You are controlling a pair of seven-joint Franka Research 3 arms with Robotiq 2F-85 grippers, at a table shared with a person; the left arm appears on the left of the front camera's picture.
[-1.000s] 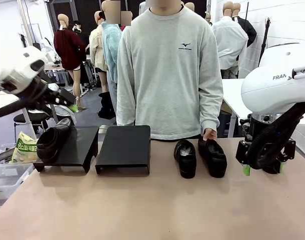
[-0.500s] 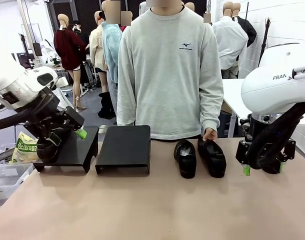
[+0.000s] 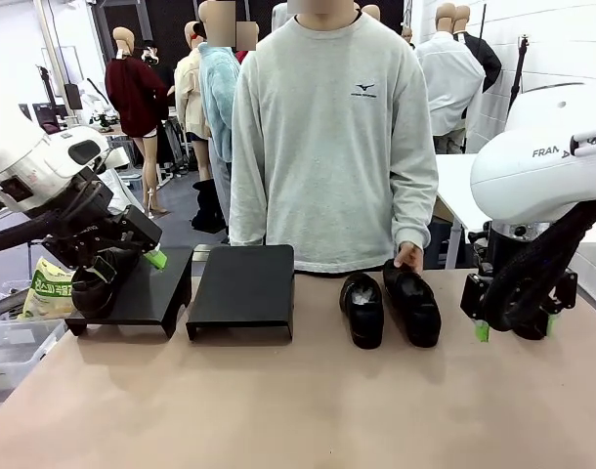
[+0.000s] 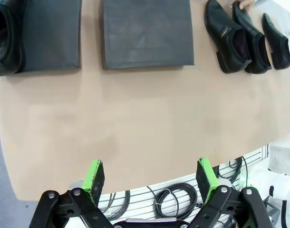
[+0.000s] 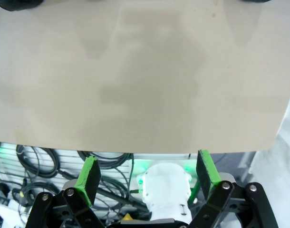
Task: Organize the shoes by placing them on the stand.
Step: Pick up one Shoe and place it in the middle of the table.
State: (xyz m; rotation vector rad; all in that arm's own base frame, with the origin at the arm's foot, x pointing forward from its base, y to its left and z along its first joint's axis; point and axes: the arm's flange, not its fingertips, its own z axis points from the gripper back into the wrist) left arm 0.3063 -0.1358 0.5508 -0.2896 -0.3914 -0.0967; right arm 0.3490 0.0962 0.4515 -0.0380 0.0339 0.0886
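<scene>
We judge the next pick turns on the 3 loose shoes [image 4: 252,45] on the table [image 3: 278,410]. They lie just right of the empty stand [image 3: 241,288], long axes running from us toward the person. A person's hand [image 3: 409,258] touches 1 toe. Our right claw [image 3: 516,327], spread and empty, hovers farther right of that stand. It is nearer them than our left claw [image 4: 149,164], also spread and empty, left of that stand.
</scene>
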